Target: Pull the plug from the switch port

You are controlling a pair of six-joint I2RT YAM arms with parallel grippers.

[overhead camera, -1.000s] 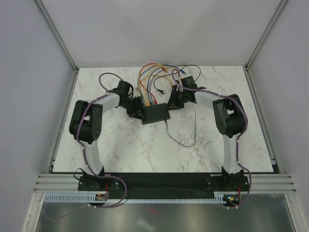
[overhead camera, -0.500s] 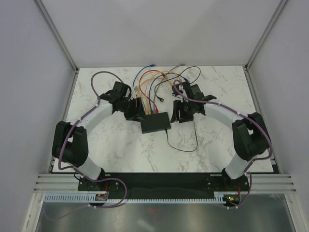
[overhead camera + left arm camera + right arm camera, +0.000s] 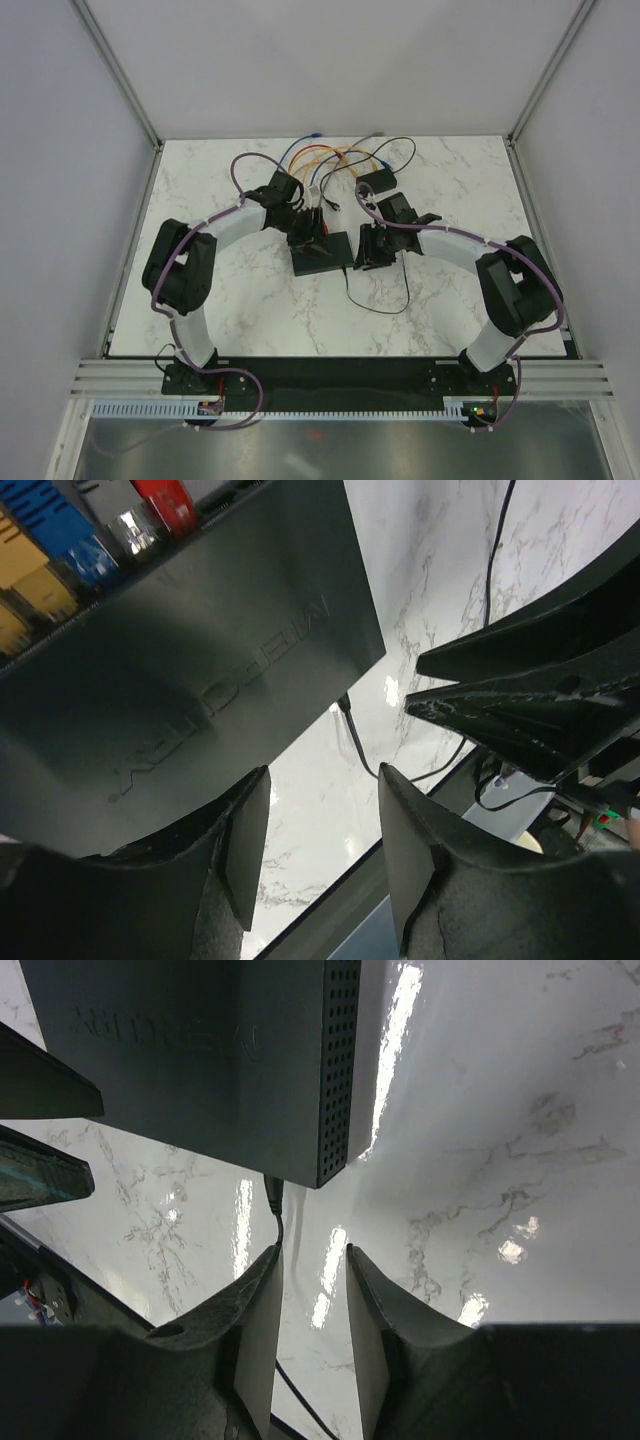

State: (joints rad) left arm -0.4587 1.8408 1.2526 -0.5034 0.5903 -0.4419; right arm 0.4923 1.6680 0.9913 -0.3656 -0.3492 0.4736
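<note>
The flat black switch (image 3: 322, 254) lies mid-table and fills the left wrist view (image 3: 190, 650). Coloured plugs, red (image 3: 165, 500), blue (image 3: 62, 528) and yellow (image 3: 22, 590), sit in its far edge, their cables (image 3: 318, 160) arching back. A thin black cord's plug (image 3: 274, 1192) sits in the switch's near edge; it also shows in the left wrist view (image 3: 347, 706). My left gripper (image 3: 308, 226) hovers over the switch's far part, open and empty (image 3: 322, 790). My right gripper (image 3: 366, 250) is beside the switch's right side (image 3: 338, 1070), open and empty (image 3: 313, 1255).
A smaller black adapter block (image 3: 378, 181) lies at the back right. Its thin black cord (image 3: 388, 302) loops over the marble table (image 3: 250, 310) near the switch. Loose cable ends (image 3: 372, 134) lie at the table's back edge.
My left gripper moved right, onto the switch's far edge. My right gripper moved nearer, down to the switch's right side, uncovering the adapter block. The switch moved nearer, by about half its depth.
</note>
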